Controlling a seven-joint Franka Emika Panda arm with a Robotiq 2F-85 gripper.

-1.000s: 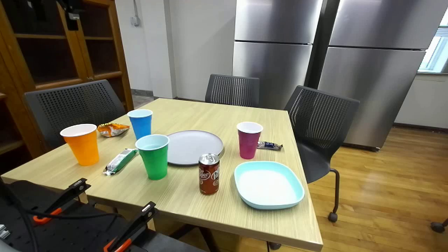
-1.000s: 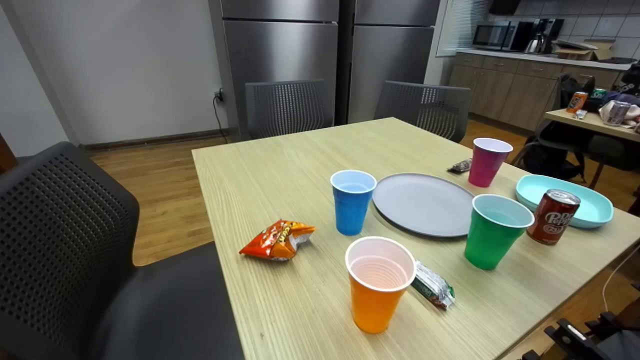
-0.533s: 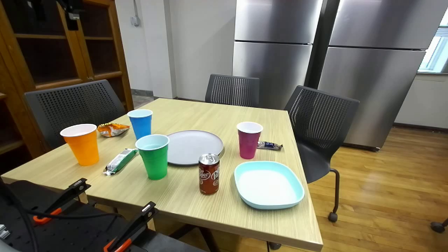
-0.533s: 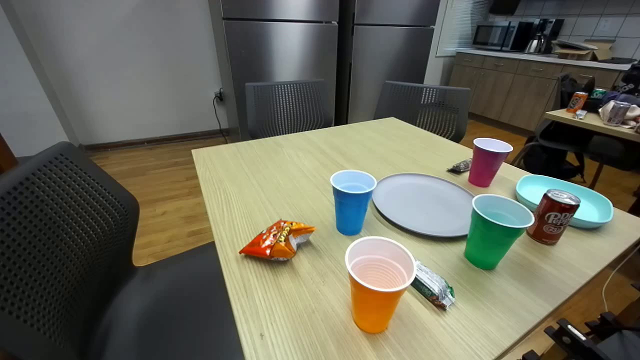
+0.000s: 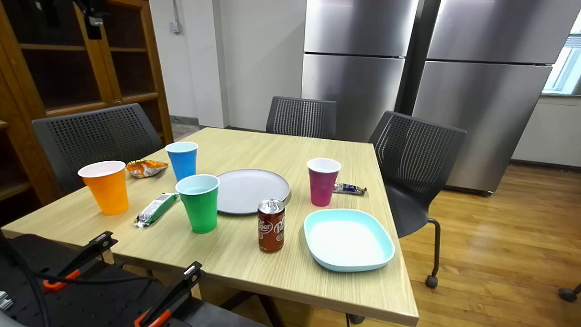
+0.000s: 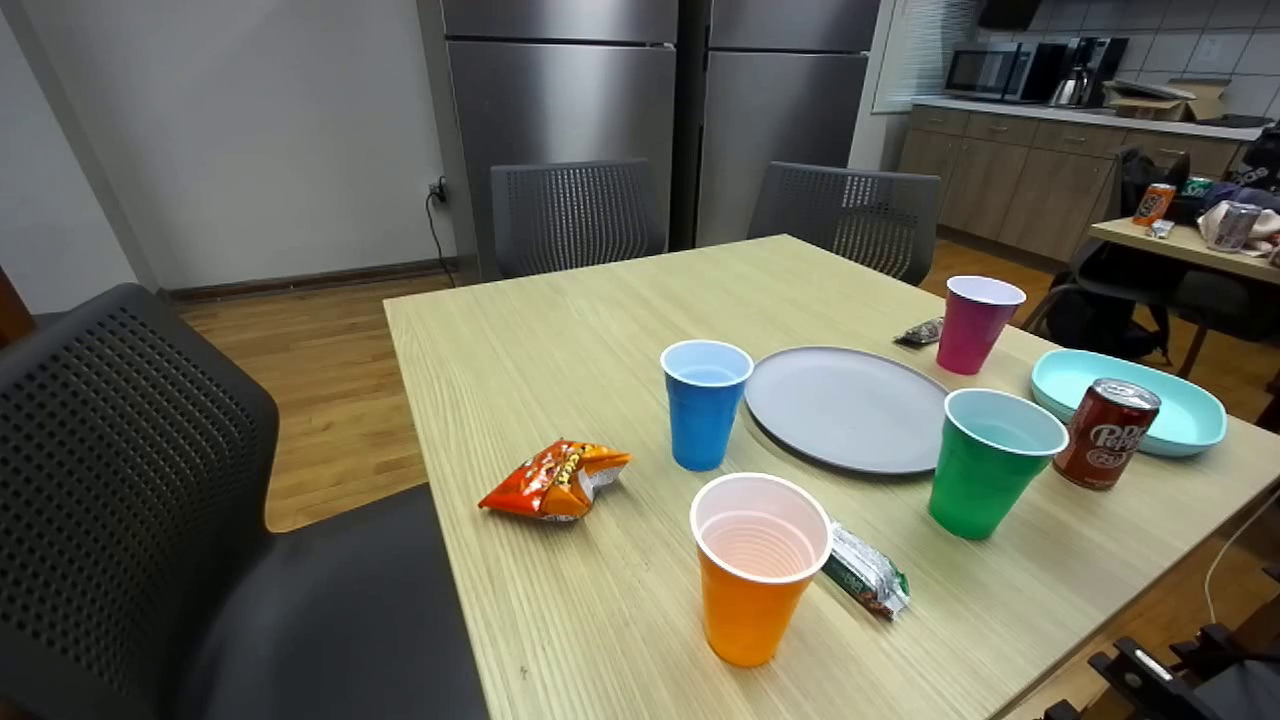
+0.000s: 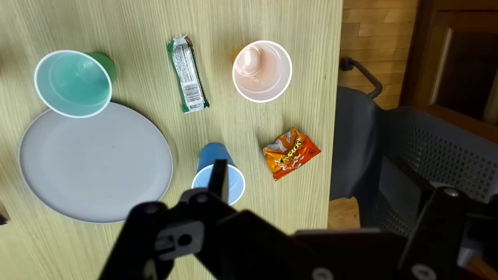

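Note:
In the wrist view my gripper (image 7: 307, 173) hangs high over the table with its jaws wide apart and nothing between them. One of its fingers (image 7: 220, 177) overlaps the blue cup (image 7: 238, 182) in the picture, well above it. An orange snack bag (image 7: 291, 153) lies below the gap, near the table edge. Beyond it stand an orange cup (image 7: 268, 74) and a green-and-white wrapped bar (image 7: 187, 74). The green cup (image 7: 74, 83) is beside the grey plate (image 7: 97, 167). At the top left of an exterior view, a dark part of the gripper (image 5: 93, 22) shows.
A Dr Pepper can (image 5: 271, 227), a teal tray (image 5: 349, 240) and a magenta cup (image 5: 323, 184) with a dark wrapped bar (image 5: 350, 189) share the table. Dark chairs (image 6: 140, 480) surround it. Clamps (image 5: 168, 293) sit at the near edge.

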